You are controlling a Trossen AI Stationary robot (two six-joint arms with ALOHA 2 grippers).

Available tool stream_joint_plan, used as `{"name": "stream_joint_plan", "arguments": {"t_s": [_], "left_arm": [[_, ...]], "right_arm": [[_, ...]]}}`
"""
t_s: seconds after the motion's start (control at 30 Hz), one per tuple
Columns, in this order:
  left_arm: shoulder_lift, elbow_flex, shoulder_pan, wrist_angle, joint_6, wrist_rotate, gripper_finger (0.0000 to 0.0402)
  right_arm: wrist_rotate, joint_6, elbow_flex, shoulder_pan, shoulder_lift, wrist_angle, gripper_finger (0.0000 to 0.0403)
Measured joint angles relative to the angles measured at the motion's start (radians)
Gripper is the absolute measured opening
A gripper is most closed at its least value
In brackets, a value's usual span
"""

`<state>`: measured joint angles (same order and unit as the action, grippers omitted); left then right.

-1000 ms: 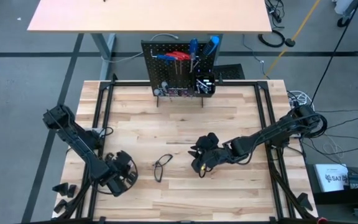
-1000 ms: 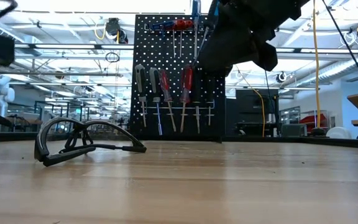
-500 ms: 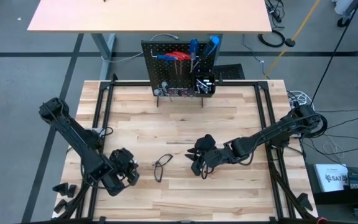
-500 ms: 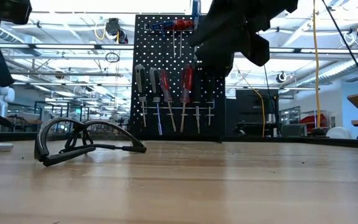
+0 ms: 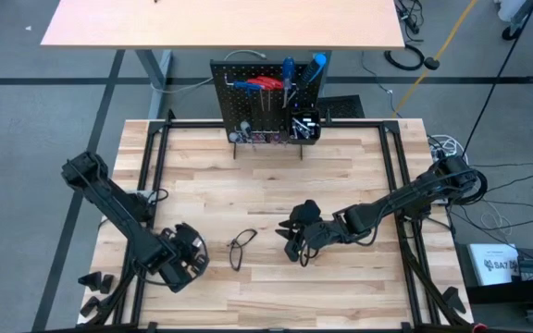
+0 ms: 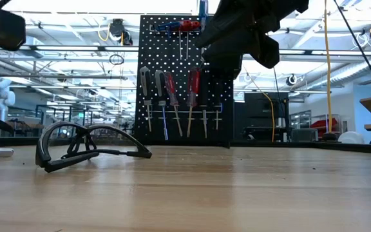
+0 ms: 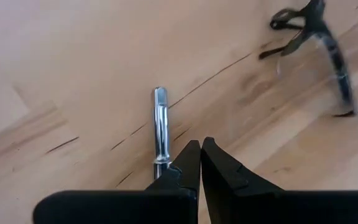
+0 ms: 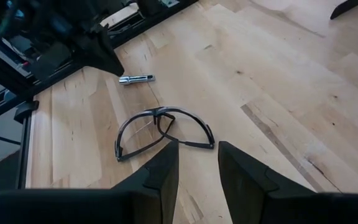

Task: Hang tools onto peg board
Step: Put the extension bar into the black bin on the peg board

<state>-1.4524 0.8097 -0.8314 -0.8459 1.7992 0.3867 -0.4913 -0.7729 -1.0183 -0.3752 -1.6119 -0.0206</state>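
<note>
Left gripper (image 7: 199, 144): fingers pressed together with nothing between them; it hangs low over the near left of the table, just beside a small silver bit (image 7: 160, 130) that lies flat on the wood; judged, it sits here to line up a pick, and the fingers must part first.
Silver bit: lies alone on the boards, near the left arm; also seen from the right wrist (image 8: 136, 79); not yet lifted.
Right gripper (image 8: 197, 155): fingers a little apart, holding nothing; it hovers over mid table, pointed at a pair of safety glasses (image 8: 161, 129) just ahead of it; probably waiting or aiming for them.
Safety glasses (image 5: 241, 246): rest on the table (image 5: 340, 176) between the two grippers, arms folded, untouched.
Peg board (image 5: 268, 100): stands upright at the far edge, well apart from both arms; red and blue screwdrivers (image 6: 192, 87) already hang on its hooks, so most of the job looks done.
Change, left arm: over the last second it has barely moved; it has risen a little and shifted slightly sideways.
Change, right arm: it has crept slightly toward the glasses; its fingers keep the same gap.
Change, objects: glasses and board tools have not moved.
</note>
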Motion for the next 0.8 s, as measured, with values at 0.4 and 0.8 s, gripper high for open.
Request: {"name": "stream_joint_plan", "arguments": {"t_s": [0.4,0.8], "left_arm": [[-0.062,0.0,0.0,-0.059,0.0,-0.063,0.0058],[-0.11,-0.014,0.005,-0.006,0.002,-0.055,0.0132]], "right_arm": [[-0.001,0.029,0.0,0.0,0.0,-0.005,0.0105],[-0.006,0.047,0.0,0.005,0.0,-0.006,0.0105]]}}
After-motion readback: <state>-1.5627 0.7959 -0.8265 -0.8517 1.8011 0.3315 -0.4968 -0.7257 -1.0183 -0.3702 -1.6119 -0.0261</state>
